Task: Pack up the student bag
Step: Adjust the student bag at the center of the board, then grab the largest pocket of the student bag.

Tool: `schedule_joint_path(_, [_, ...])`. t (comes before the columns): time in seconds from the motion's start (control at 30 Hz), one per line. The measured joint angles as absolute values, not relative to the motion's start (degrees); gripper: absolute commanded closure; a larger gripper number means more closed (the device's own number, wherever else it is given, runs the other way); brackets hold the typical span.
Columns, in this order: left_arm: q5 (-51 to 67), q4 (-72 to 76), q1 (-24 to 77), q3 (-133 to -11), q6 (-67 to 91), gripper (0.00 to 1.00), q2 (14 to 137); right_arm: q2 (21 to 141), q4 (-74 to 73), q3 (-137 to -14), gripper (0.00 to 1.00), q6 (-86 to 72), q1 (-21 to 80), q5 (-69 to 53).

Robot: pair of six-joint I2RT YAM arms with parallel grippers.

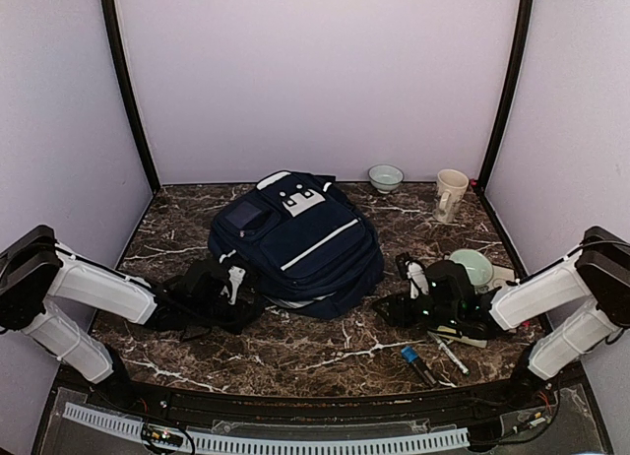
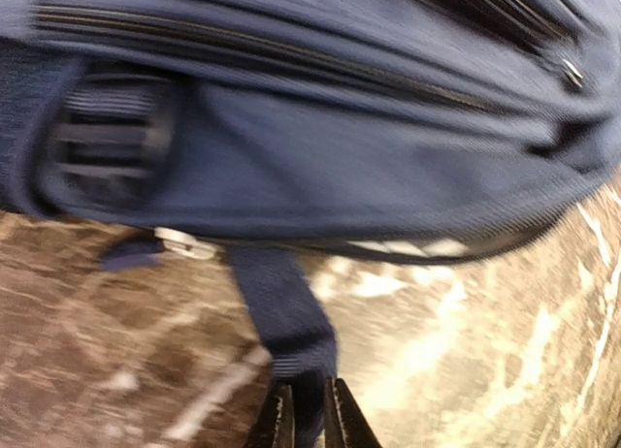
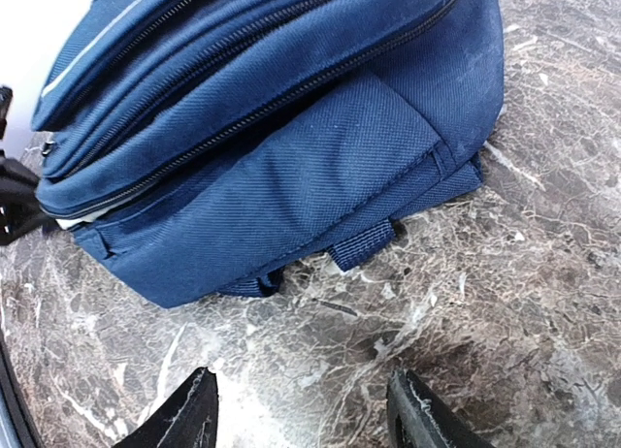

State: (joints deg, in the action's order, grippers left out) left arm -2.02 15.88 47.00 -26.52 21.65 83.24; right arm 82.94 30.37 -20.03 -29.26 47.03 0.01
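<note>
The student bag (image 1: pixel 295 238), navy with a white stripe and a grey-white patch, lies flat at the table's centre. At its left lower edge my left gripper (image 1: pixel 236 283) is closed on a strap. In the left wrist view this navy webbing strap (image 2: pixel 281 312) runs from the bag (image 2: pixel 340 147) down between the nearly closed jaws of the left gripper (image 2: pixel 309 419). My right gripper (image 1: pixel 389 307) rests low at the bag's right side, apart from it. In the right wrist view the right gripper (image 3: pixel 301 409) stands open over bare marble, facing the bag's side pocket (image 3: pixel 291 167).
A small bowl (image 1: pixel 385 176) and a cream mug (image 1: pixel 450 194) stand at the back right. A green bowl (image 1: pixel 472 266) sits behind the right arm. Pens (image 1: pixel 423 361) lie near the front right edge. Walls enclose the dark marble table (image 1: pixel 325 347).
</note>
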Motion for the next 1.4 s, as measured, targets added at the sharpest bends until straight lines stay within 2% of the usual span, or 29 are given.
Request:
schedule_joint_path(0.2, [1.96,15.49,52.53,-28.25,21.87,0.86,84.64,79.35,30.41,-18.26,0.4,-29.47,47.03,-0.01])
schedule_joint_path(0.43, [1.87,14.39,58.85,-30.76,19.18,0.74,82.96,76.31,30.11,-16.56,0.4,-29.89,47.03,0.01])
schedule_joint_path(0.5, [-0.01,13.02,58.89,-31.31,18.83,0.73,81.56,76.09,30.17,-16.56,0.4,-29.95,47.03,0.01])
schedule_joint_path(0.77, [-14.74,5.1,58.87,-32.88,19.99,0.56,75.66,75.9,30.06,-16.56,0.4,-30.11,47.03,0.05])
schedule_joint_path(1.0, [-21.52,0.03,55.68,-32.88,22.13,0.55,75.61,75.96,30.41,-16.56,0.4,-30.13,47.03,0.01])
schedule_joint_path(1.4, [-14.98,5.43,46.24,-31.99,20.08,0.57,79.7,76.01,30.96,-16.43,0.4,-30.79,47.03,-0.01])
